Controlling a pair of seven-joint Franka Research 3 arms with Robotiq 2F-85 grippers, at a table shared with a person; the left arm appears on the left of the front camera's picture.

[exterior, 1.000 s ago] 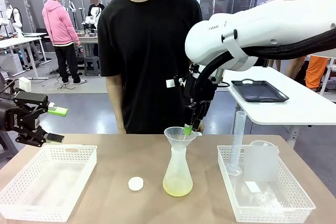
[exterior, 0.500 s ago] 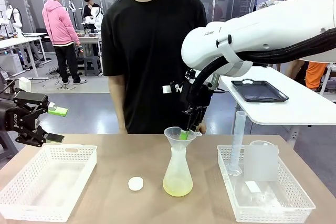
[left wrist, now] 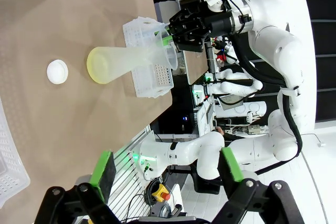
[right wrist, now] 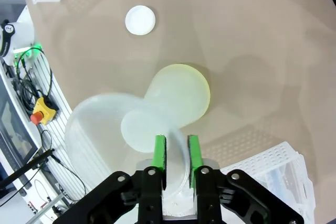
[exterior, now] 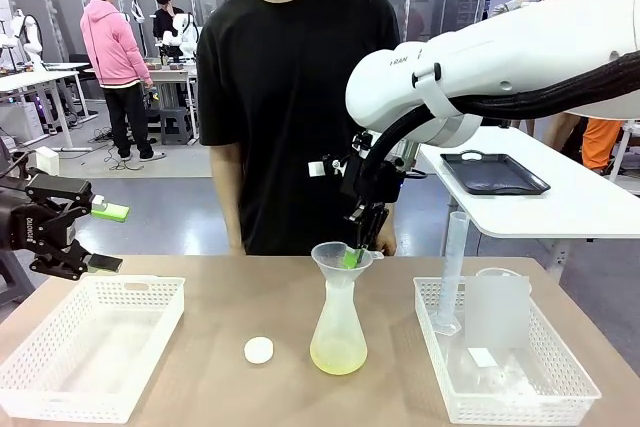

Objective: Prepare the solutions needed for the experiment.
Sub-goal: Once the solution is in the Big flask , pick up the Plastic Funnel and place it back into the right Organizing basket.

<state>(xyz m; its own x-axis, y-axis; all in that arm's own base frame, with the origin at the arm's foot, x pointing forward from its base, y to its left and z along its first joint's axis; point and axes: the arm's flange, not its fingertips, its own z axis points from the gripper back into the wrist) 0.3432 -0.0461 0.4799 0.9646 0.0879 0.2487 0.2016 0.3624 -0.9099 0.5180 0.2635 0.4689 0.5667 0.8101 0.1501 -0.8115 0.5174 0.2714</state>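
A frosted conical flask (exterior: pixel 338 319) stands mid-table with a translucent funnel (exterior: pixel 340 256) in its neck. The solutions (exterior: pixel 338 355) are a shallow pale yellow-green layer at the flask's bottom, also seen as solutions (right wrist: pixel 184 95) from above and solutions (left wrist: pixel 100 65) sideways. My right gripper (exterior: pixel 354 253) hangs over the flask, shut on the funnel's far rim; the right gripper (right wrist: pixel 177 144) pinches the thin funnel (right wrist: pixel 100 129) wall between its green pads. My left gripper (exterior: pixel 106 238) hovers open at the far left above the table edge, and the left gripper (left wrist: pixel 165 169) holds nothing.
A small white cap (exterior: pixel 259 350) lies left of the flask. A white basket (exterior: pixel 60 387) sits front left. Another basket (exterior: pixel 560 392) at front right holds a graduated cylinder (exterior: pixel 453 272) and a beaker (exterior: pixel 497 309). A person (exterior: pixel 300 97) stands at the far side.
My right gripper has come down and leftward from just right of the funnel onto its rim. The left gripper has stayed put.
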